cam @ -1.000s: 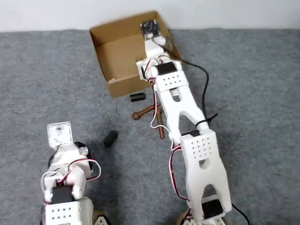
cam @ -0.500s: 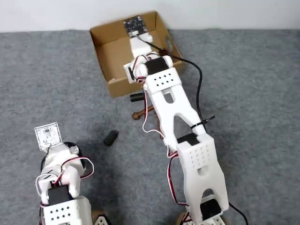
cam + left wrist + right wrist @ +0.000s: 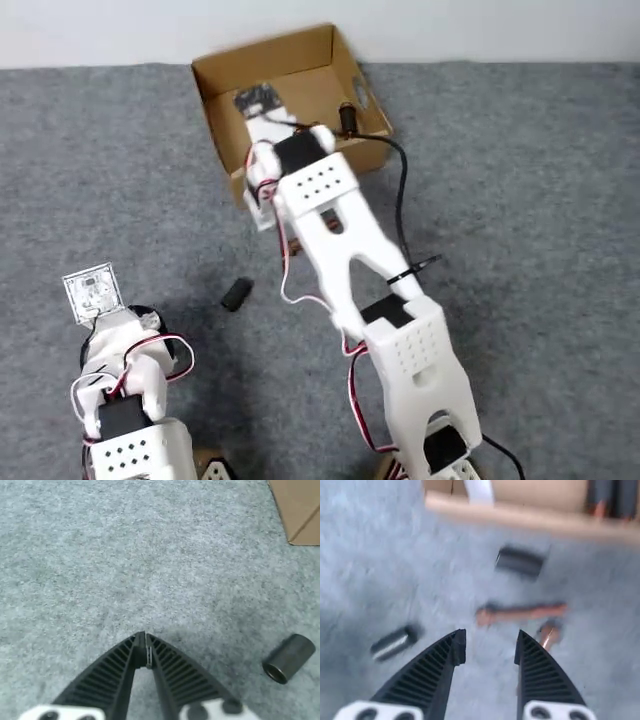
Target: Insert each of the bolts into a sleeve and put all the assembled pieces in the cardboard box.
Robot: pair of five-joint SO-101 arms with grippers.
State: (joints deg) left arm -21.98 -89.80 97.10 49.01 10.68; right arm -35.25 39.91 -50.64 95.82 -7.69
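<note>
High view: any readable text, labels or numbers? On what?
None readable.
board on the left arm's wrist: marks too small to read.
board on the right arm's wrist: too small as well.
cardboard box, sleeve: no print visible.

Sleeve (image 3: 236, 294) before the cardboard box (image 3: 262, 48)

Matt sleeve (image 3: 289, 657), coppery metal bolt (image 3: 520, 613), fuzzy carpet (image 3: 150, 555)

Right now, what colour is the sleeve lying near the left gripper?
Black; the sleeve shows best in the left wrist view.
</note>
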